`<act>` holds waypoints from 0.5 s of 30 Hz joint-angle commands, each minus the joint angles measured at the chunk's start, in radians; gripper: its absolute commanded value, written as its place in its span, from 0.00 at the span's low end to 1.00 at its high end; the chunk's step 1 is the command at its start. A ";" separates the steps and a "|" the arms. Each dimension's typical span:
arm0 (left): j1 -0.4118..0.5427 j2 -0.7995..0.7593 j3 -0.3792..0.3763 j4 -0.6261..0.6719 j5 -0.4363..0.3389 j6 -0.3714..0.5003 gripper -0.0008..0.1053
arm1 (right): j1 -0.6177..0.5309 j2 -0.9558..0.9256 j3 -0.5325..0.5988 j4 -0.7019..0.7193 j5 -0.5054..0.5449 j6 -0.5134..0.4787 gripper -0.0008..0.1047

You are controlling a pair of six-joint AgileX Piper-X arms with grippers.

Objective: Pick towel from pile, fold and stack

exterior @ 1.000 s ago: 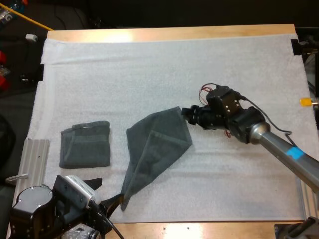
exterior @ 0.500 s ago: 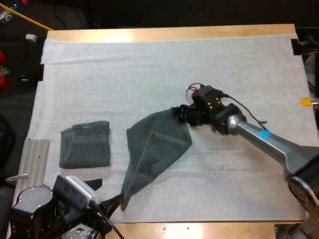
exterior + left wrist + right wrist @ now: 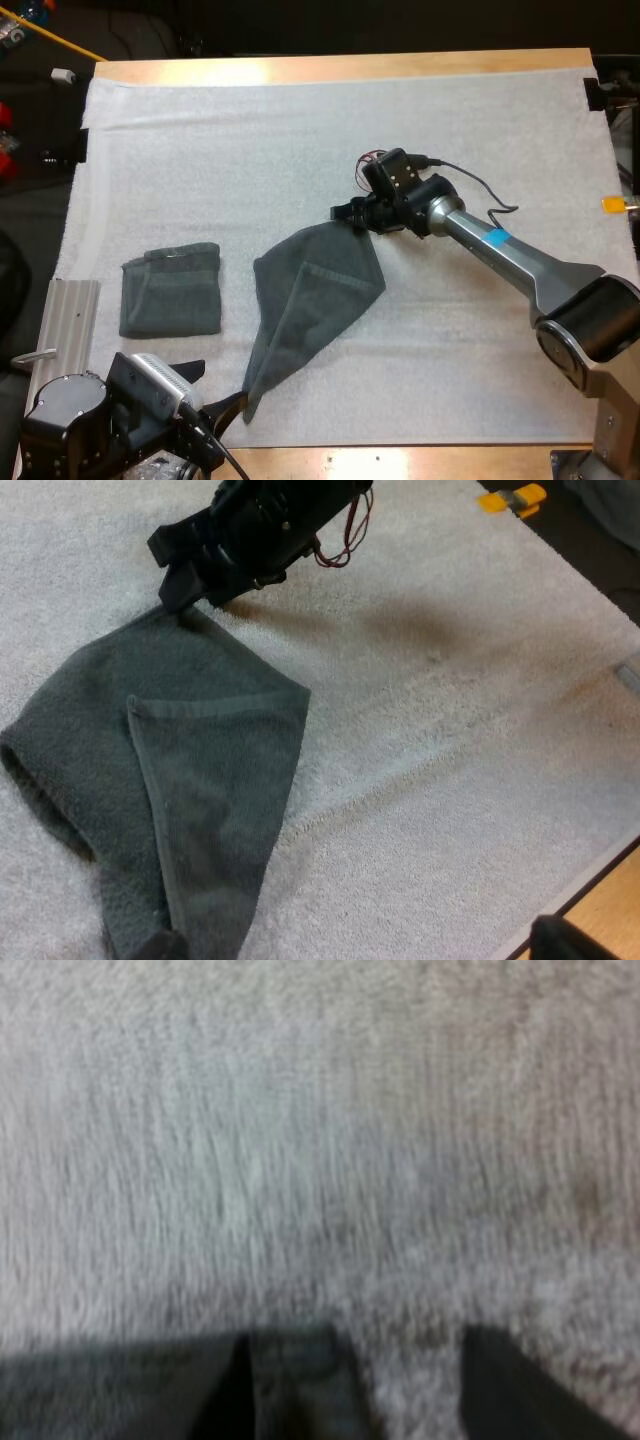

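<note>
The right arm (image 3: 500, 245) reaches left, low over the white mat (image 3: 250, 140) on the surface (image 3: 300, 68). Its jaws stand apart at the far corner of the spread towel (image 3: 315, 290) and appear to hold nothing. The left jaws, open and empty, hover high above the mat near the towel's near tip. A folded towel (image 3: 170, 290) lies left, well apart.

A wooden table (image 3: 340, 66) is covered by a soft white mat (image 3: 300, 130). A dark grey-green towel folded to a long point (image 3: 315, 300) is laid flat on the mat. Its far tip is right at the jaws of the right gripper (image 3: 347, 212). Its thin end is well below the left gripper (image 3: 215, 384). A small square folded grey-green towel (image 3: 170, 290) is laid past the left jaws.
</note>
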 commanded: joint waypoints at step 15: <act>-0.004 0.004 -0.003 0.004 0.005 -0.003 0.62 | 0.029 0.034 -0.005 0.129 -0.041 -0.075 0.10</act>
